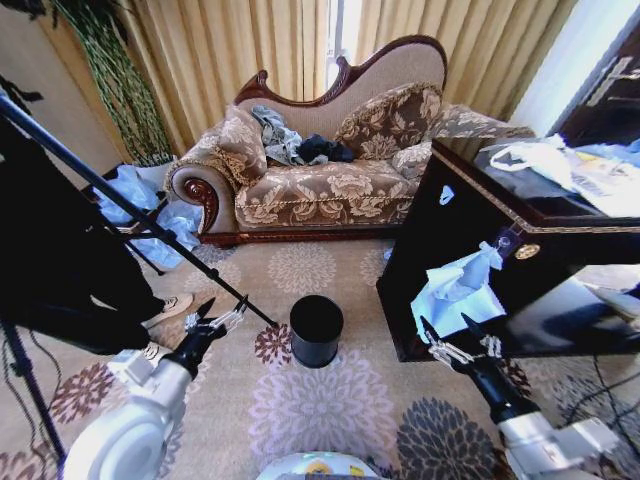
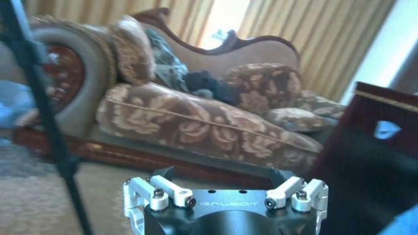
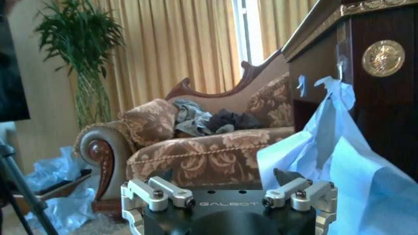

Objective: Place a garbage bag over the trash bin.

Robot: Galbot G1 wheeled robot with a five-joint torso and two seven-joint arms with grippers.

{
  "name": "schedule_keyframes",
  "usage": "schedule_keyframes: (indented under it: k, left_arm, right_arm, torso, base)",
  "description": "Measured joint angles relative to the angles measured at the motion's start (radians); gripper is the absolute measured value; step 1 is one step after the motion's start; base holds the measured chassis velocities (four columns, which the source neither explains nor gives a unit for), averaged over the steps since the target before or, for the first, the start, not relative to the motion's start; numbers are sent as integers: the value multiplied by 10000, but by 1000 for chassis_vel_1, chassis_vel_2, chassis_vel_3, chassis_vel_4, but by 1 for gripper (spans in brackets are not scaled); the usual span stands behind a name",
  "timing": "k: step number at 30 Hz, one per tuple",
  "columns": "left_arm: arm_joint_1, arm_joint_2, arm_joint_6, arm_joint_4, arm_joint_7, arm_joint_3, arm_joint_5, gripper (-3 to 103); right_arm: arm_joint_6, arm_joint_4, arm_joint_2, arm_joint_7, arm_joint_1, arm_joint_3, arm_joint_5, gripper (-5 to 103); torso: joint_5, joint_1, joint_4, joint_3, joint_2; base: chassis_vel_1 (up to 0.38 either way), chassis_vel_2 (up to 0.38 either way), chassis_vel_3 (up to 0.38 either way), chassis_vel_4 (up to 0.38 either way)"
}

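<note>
Right hand (image 1: 452, 336): fingers spread, grasping nothing, held well above the carpet (image 1: 330, 410) just in front of the garbage bag (image 1: 458, 290); we judge it is posted there to take the bag first. Left hand (image 1: 222, 313): likewise released and empty, raised over the carpet to the left of the trash bin (image 1: 316, 330), apart from it, already moving. Garbage bag: pale blue, thin and crinkled, hanging by its bunched top from a small hook on the front face of the black cabinet (image 1: 560, 300), near a round gold medallion (image 1: 527, 251); in the right wrist view it drapes down as a broad sheet just beside that hand's fingers, not yet touched so far as we can tell. We take the hook to be its storage point, keeping it off the floor and within reach. Trash bin: small, black, round-rimmed, upright and unlined on the patterned carpet, between the two hands and in front of the sofa (image 1: 320, 190). Further items: a heap of pale blue plastic (image 1: 150, 205) at the sofa's left end; a black tripod leg (image 1: 140, 215) crossing behind the left hand. Task status, in our estimate: not begun, bag still hung, bin bare.
</note>
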Motion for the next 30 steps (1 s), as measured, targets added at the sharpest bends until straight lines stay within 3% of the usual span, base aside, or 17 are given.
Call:
schedule_keyframes:
  k: [2, 5, 9, 12, 14, 20, 24, 26, 27, 28, 30]
  left_arm:
    - [-87, 170, 2, 0, -12, 67, -153, 99]
    - [-867, 1197, -35, 361, -26, 349, -877, 99]
    - [-1670, 1930, -41, 793, -70, 664, -1620, 99]
    - [-2393, 2491, -40, 1182, -110, 1062, -2246, 98]
    - [-3202, 2963, -31, 1668, -197, 1819, -2915, 98]
    - [-4461, 3321, -31, 2510, -200, 3225, -3106, 97]
    - [-6528, 3530, -48, 3616, -156, 5216, -3038, 97]
    - [-6828, 3538, -57, 3773, -151, 5536, -3021, 97]
    - [-7597, 3508, -92, 4173, -143, 6390, -3002, 97]
    - [-7597, 3508, -92, 4173, -143, 6390, -3002, 97]
    - [-9022, 3178, -111, 4824, -249, 7613, -3225, 97]
  right_arm:
    - [89, -34, 42, -97, 3, -29, -21, 100]
    - [313, -183, 234, -325, -3, -171, -292, 100]
    - [349, -250, 333, -346, -13, -209, -447, 100]
    - [355, -284, 438, -347, -14, -226, -571, 100]
    - [375, -299, 587, -346, -16, -238, -700, 100]
    - [499, -335, 851, -398, -72, -240, -829, 100]
    - [628, -423, 1093, -507, -103, -196, -899, 100]
    - [646, -436, 1113, -516, -104, -185, -902, 100]
    - [676, -466, 1156, -537, -104, -161, -906, 100]
    - [676, -466, 1156, -537, -104, -161, -906, 100]
    - [738, -544, 1226, -584, -78, -87, -920, 100]
  torso:
    - [0, 0, 0, 0, 0]
    - [0, 0, 1, 0, 0]
    - [-1, 0, -1, 1, 0]
    - [0, 0, -1, 0, 0]
    - [1, 0, 0, 0, 0]
    - [-1, 0, 0, 1, -1]
    - [2, 0, -1, 1, 0]
    - [3, 0, 0, 1, 0]
    - [3, 1, -1, 1, -1]
    - [3, 1, -1, 1, -1]
    - [3, 1, -1, 1, -1]
  base:
    - [0, 0, 0, 0]
    - [0, 0, 0, 0]
    - [0, 0, 0, 0]
    - [0, 0, 0, 0]
    - [0, 0, 0, 0]
    - [0, 0, 0, 0]
    - [0, 0, 0, 0]
    - [0, 0, 0, 0]
    - [0, 0, 0, 0]
    - [0, 0, 0, 0]
    - [0, 0, 0, 0]
